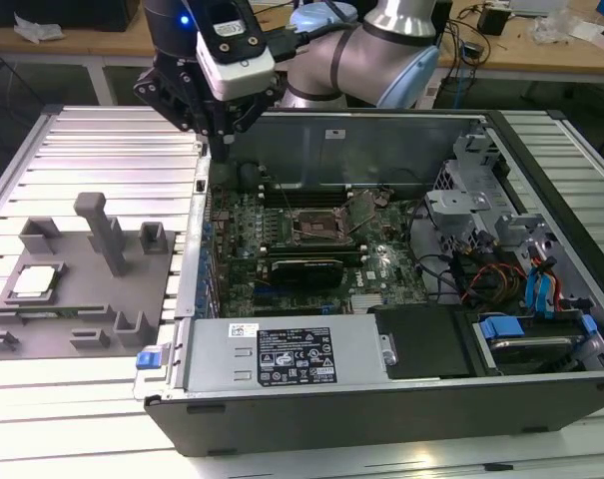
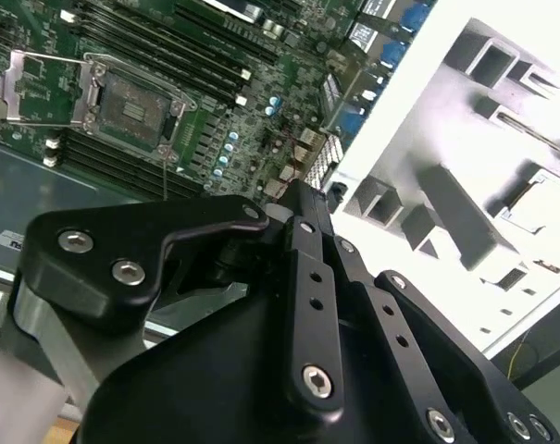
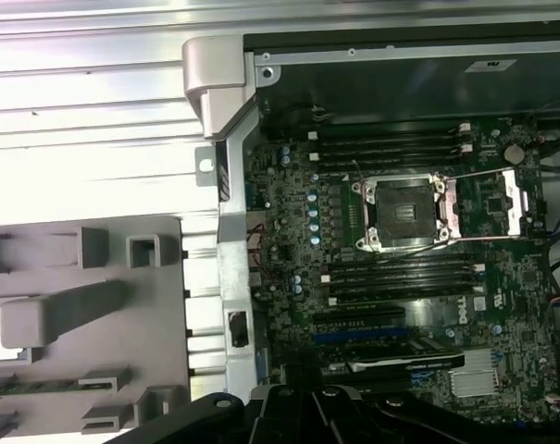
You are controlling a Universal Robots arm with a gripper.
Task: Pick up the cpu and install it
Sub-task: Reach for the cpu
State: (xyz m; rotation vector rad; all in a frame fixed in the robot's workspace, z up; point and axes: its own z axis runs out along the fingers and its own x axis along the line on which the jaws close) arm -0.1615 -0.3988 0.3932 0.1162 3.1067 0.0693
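The cpu (image 1: 32, 282) lies flat in a pocket of the grey fixture (image 1: 82, 271), toward the worktop's edge at the exterior view's left and well apart from the tool. It is likely light, stiff and thin, with a fragile underside, so gripping two opposite rims looks wisest. Farther in, inside the open case (image 1: 282, 419), the socket (image 1: 311, 228) sits with its frame swung open. Farthest, the tool (image 1: 222, 148) hangs above the case's wall, drawn narrow and empty.

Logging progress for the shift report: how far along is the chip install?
Done: the socket sits open and empty. In hand: the end effector hangs over the edge of the case, without the chip. Left: the chip lies on the grey fixture, not yet picked up.
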